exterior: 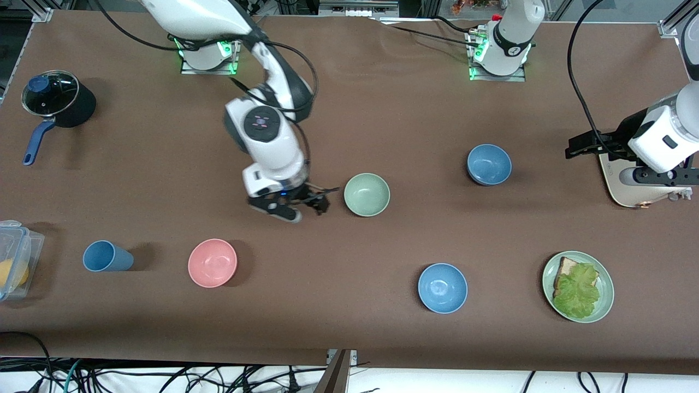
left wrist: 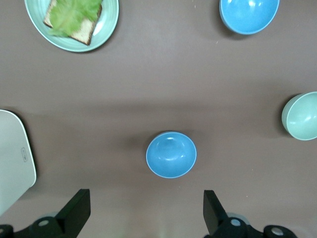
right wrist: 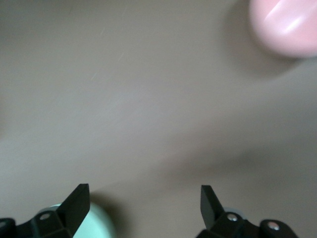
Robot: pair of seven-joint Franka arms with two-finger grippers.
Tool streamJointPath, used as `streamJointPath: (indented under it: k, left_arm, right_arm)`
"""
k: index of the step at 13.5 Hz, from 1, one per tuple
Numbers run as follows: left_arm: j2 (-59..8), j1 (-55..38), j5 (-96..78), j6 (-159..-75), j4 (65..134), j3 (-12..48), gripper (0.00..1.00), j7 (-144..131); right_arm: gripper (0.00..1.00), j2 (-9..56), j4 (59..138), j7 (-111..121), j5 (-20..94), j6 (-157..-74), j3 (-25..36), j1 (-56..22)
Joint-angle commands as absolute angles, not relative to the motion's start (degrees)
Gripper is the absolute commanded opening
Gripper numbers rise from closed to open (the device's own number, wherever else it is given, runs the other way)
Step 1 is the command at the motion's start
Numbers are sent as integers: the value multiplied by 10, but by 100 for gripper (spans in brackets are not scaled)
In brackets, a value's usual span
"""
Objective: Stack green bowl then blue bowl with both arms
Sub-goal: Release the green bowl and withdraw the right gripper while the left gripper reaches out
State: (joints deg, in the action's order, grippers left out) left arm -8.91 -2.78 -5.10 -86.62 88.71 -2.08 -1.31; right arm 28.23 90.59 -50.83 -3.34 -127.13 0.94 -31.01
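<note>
On the brown worktop [exterior: 349, 109], starting at the right arm's end, stand a black pot [exterior: 57, 101] with a glass lid and a blue handle, a clear plastic box [exterior: 16, 256] at the edge, a blue cup [exterior: 106, 256] lying on its side, and a pink bowl [exterior: 212, 262].

The right gripper [exterior: 297, 207] is well above the worktop, just beside the green bowl [exterior: 367, 194] on the side toward the right arm's end. Its jaws stand wide apart and hold nothing. In the right wrist view mostly bare worktop lies between the jaws; a pale green rim [right wrist: 96, 223] shows next to one finger [right wrist: 74, 203], partly inside the gap, and the pink bowl shows well away from the jaws. The green bowl sits upright on the worktop, apart from the other bowls.

The blue bowl [exterior: 489, 164], of greyish steel blue, stands alone and upright toward the left arm's end, farther from the front camera than the brighter sky-blue bowl [exterior: 442, 287]. In the left wrist view it is ahead of the gap between the jaws, about in line with its middle, and clearly not touched.

The left gripper [left wrist: 148, 210] hangs over a cream flat device [exterior: 622, 185] at the left arm's end; its jaws are also spread wide and empty, and this arm is moving. A green plate [exterior: 603, 305] with bread and lettuce [exterior: 576, 289] lies nearer to the front camera than this device.
</note>
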Motion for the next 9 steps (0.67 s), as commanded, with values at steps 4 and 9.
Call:
streamJointPath:
  k: [4,9]
  left_arm:
    - [-112,-41,-12,-895,969,-20,100,-21]
    - [-96,-12,-16,-1036,1106,-24,100,-11]
  right_arm:
    - [99,162,931,-243,56,-1108,37,-206]
    - [99,100,928,-98,62,-996,81,-163]
